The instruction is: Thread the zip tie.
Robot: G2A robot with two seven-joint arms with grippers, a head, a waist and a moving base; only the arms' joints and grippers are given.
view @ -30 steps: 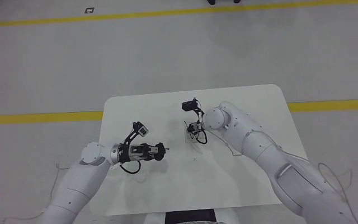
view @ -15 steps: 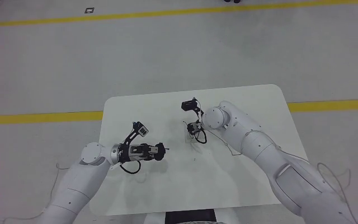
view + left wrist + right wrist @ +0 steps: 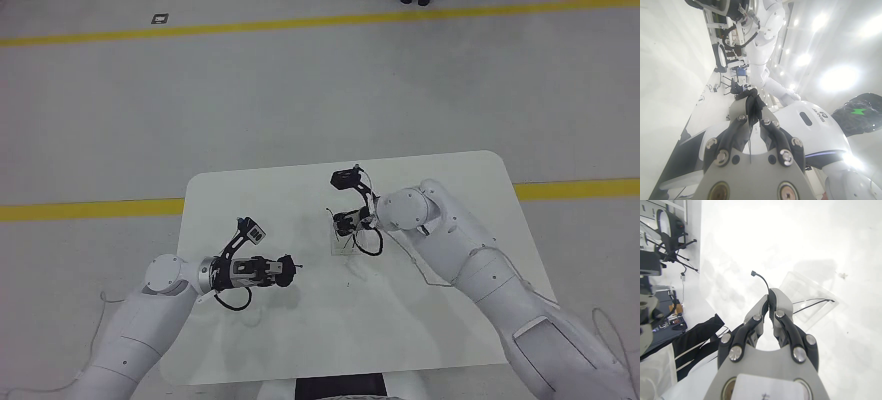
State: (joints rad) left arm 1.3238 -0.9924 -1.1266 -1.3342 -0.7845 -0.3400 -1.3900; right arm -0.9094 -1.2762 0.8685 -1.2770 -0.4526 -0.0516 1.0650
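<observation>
The right pincer [image 3: 769, 295] is clamping a black zip tie [image 3: 763, 280] (head end curling free beyond the grip), just beside the clear tray [image 3: 810, 289] at mid-table. We're seeing another tie [image 3: 827, 300] lying inside that tray. The left pincer [image 3: 752, 95] is hanging well apart over the white table [image 3: 450, 200], closed up, and we're reading it as pinching a thin black strip [image 3: 752, 132], though that's hard to confirm.

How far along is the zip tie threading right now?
Done: the right tool is shut on a black plastic zip tie, its square head poking out, by the clear plastic tray. In hand: the left tool is shut on a thin black strip. To do: the two tools are apart, so nothing is threaded yet.
</observation>
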